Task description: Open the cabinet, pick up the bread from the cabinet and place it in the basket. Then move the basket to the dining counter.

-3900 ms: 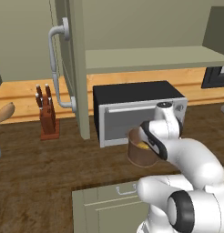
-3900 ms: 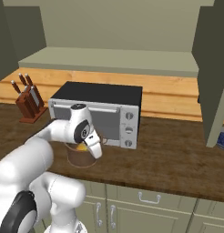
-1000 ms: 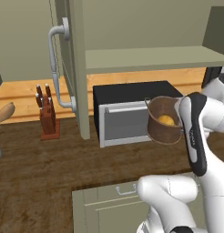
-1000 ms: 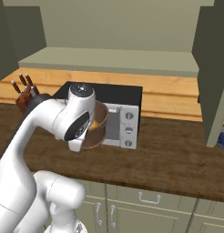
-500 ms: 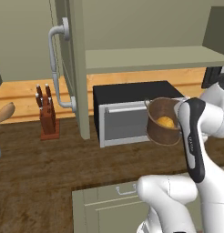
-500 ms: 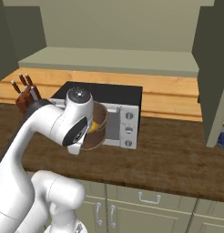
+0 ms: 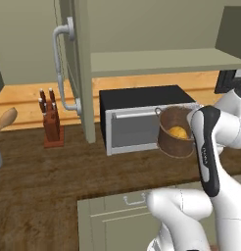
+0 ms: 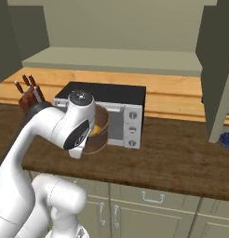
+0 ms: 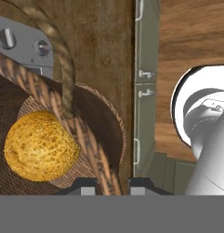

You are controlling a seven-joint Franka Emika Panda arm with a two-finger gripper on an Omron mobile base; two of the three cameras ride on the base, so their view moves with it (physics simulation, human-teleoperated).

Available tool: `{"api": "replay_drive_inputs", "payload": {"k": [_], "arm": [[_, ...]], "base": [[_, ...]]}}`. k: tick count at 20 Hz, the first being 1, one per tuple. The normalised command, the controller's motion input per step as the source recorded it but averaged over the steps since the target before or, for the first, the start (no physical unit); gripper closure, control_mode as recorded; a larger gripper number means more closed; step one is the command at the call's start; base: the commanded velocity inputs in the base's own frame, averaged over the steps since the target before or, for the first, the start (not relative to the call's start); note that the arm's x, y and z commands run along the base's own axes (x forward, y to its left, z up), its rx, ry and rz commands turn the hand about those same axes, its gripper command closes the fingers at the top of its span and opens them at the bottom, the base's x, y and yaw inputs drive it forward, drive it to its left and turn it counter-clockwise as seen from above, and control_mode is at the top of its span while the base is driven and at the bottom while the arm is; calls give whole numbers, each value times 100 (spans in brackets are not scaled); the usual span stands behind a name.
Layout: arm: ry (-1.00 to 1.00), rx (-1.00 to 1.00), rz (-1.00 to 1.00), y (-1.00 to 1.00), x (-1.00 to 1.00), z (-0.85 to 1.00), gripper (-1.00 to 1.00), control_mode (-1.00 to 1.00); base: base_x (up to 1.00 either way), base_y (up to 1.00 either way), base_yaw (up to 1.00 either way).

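The round brown basket (image 7: 172, 143) hangs above the dark wood worktop, just in front of the toaster oven. My gripper (image 9: 113, 183) is shut on its woven rim (image 9: 50, 102), and in the left base view the white arm covers the basket's right side. The golden-orange bread (image 9: 40, 146) lies inside the basket and also shows over the rim (image 7: 178, 132). From the right, my wrist hides most of the basket (image 8: 100, 134). The cabinet stands open, its sage-green door (image 7: 77, 59) swung out with the curved silver handle (image 7: 60, 63). The dining counter is out of view.
A black and silver toaster oven (image 7: 133, 125) stands on the worktop (image 7: 44, 171) behind the basket. A knife block (image 7: 52, 126) sits to its left and a wooden spoon (image 7: 6, 119) at the far left. The other open cabinet door (image 8: 219, 69) hangs at the right above a blue object (image 8: 226, 138).
The basket with the bread has been lifted off the worktop and carried right. Over the last second it and my forearm have stayed almost still.
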Motion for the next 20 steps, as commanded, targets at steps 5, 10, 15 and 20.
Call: {"api": "replay_drive_inputs", "payload": {"k": [5, 10, 15, 20], "arm": [[0, 0, 0, 0, 0, 0, 100, 100], [0, 0, 0, 0, 0, 0, 100, 100], [0, 0, 0, 0, 0, 0, 100, 100], [0, 0, 0, 0, 0, 0, 100, 100]], "base": [[-94, -25, -1], [-54, -18, -33], [-2, 0, -66], [-2, 12, -73]]}}
